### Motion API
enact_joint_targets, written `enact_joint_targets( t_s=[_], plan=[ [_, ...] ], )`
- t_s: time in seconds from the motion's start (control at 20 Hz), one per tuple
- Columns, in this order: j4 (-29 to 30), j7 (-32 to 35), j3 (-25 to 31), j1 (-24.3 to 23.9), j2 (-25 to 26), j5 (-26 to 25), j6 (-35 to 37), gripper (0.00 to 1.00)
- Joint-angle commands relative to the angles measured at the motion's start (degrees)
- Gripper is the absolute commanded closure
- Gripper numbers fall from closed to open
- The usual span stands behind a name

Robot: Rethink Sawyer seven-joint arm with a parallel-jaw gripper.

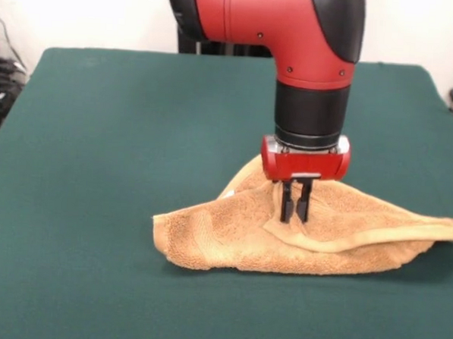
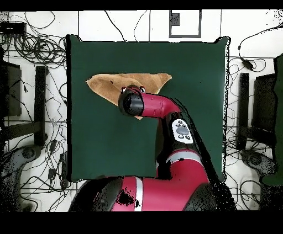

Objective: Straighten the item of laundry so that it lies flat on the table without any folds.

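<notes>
Green tabletop (image 1: 91, 284) up front is bare, and behind it the towel (image 1: 223, 238) sits bunched, nearer the front edge than the robot's, one flap doubled over, so the flattening looks barely begun. Tool (image 1: 294, 216) stands nearly closed, tips down on that folded flap, apparently pinching it.

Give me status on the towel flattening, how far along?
Nothing done yet: the towel is bunched and folded over on the table, a hemmed edge doubled across its top. In hand: the gripper is down on the towel's middle, jaws nearly together at a raised fold. Left: all the spreading flat.
</notes>
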Motion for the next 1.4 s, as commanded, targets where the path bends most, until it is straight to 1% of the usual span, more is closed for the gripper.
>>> enact_joint_targets(
  t_s=[0.05,0.3,0.55,0.65,1.1,1.4],
  plan=[
    [2.2,6.8,1.6,3.1,-4.6,0.4,9.0,1.0],
    [2.3,6.9,2.2,3.0,-5.5,0.9,10.7,1.0],
    [3.8,7.0,2.3,2.8,-8.3,1.1,13.3,1.0],
    [3.3,6.8,2.2,2.9,-8.7,1.1,14.6,1.0],
    [1.4,7.1,2.5,3.1,-7.3,0.6,13.9,1.0],
    [-3.5,6.5,2.2,4.3,-4.9,0.7,16.3,1.0]
  ],
)
